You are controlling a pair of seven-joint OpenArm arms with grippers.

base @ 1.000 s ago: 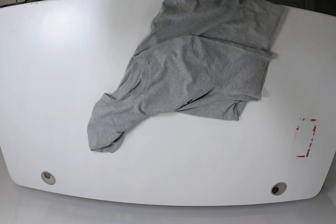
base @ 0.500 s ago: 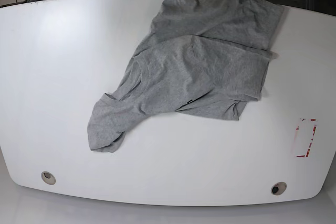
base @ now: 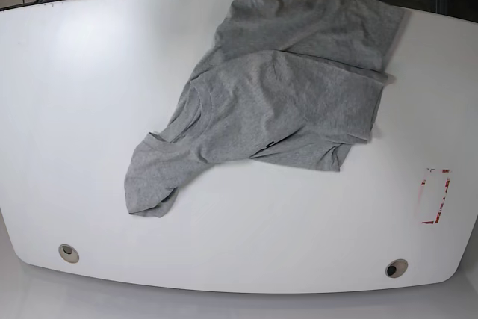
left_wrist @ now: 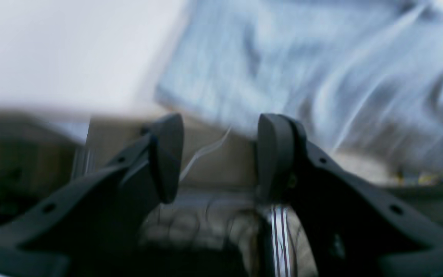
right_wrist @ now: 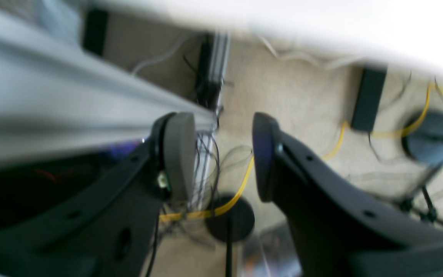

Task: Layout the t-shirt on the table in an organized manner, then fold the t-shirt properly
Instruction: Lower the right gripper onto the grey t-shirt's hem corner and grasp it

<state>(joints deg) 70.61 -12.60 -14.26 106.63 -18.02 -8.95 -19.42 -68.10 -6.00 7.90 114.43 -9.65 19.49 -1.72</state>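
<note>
Risk of a bad first grab: t-shirt [base: 280, 95] crumpled and doubled over itself on the far middle of the counter [base: 89, 110], top edge hanging past the far rim, one sleeve trailing toward the near left. Could snag two layers at once, or drag the overhang off the edge.

Left hand [left_wrist: 219, 156] parted, nothing between the pads, off the counter's side with blurred grey cloth ahead. Right hand [right_wrist: 221, 154] likewise parted and empty, above carpet and a yellow cable [right_wrist: 229, 202].

Glossy white top, likely slippery under cloth; two grommets [base: 69, 252] and a red-and-white mark [base: 435, 196] nearby. Cables on the carpeted floor beyond.
</note>
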